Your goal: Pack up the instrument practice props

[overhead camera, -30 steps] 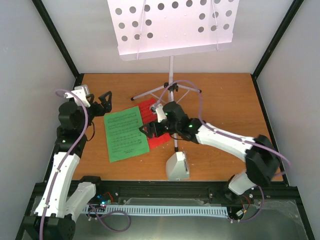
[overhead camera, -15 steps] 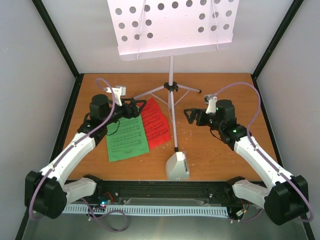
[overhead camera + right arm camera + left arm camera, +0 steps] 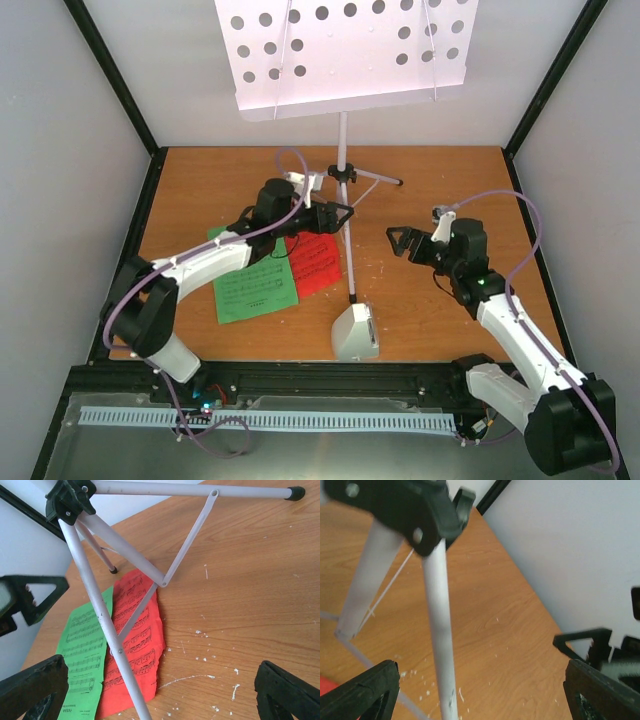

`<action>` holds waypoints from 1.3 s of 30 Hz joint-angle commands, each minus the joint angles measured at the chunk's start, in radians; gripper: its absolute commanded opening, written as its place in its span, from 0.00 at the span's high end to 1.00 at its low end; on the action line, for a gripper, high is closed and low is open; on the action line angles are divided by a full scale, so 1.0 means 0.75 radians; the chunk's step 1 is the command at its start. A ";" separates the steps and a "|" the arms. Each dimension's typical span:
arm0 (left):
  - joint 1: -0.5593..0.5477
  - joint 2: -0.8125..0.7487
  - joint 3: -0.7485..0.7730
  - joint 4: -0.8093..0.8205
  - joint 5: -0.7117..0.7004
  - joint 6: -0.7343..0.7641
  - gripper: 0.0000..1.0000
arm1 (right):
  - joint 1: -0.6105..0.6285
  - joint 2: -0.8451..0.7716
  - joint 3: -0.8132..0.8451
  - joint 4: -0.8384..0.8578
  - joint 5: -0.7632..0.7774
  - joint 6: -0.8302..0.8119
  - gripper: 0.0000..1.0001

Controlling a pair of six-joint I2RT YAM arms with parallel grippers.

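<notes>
Music stand (image 3: 345, 55): upright at the far middle of the table (image 3: 450, 180), its perforated white desk raised high on a thin silver tripod (image 3: 343, 172).
Front leg (image 3: 348, 255): runs from the black hub toward the near edge and passes just right of the red sheet.
Red sheet (image 3: 318, 262): flat on the wood, left of the front leg and clear of it.
Green sheet (image 3: 255, 285): flat, just left of the red one, edges meeting; which overlaps the other cannot be told. The left arm reaches across its far corner.
Metronome (image 3: 355, 333): white wedge standing at the near edge, just beyond the foot of the front leg.
Left gripper (image 3: 338, 214): spread wide, fingers on either side of the front leg just below the hub. The wrist view shows the leg in the gap, clear of both pads; nothing is gripped.
Right gripper (image 3: 397, 241): fully spread and empty, above bare wood right of the tripod, pointing toward it and the left gripper.
Surroundings: white walls close in the table on three sides; white flecks (image 3: 202, 660) dot the wood around the tripod.
</notes>
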 commanded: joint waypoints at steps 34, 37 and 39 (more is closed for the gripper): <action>-0.094 0.282 0.346 -0.200 -0.176 0.312 1.00 | -0.015 -0.274 -0.123 -0.078 0.112 0.077 0.00; -0.069 0.252 0.324 -0.189 -0.081 0.393 1.00 | -0.015 -0.301 -0.129 -0.090 0.119 0.082 0.00; -0.036 0.242 0.316 -0.194 0.022 0.444 1.00 | -0.016 -0.318 -0.131 -0.095 0.124 0.086 0.00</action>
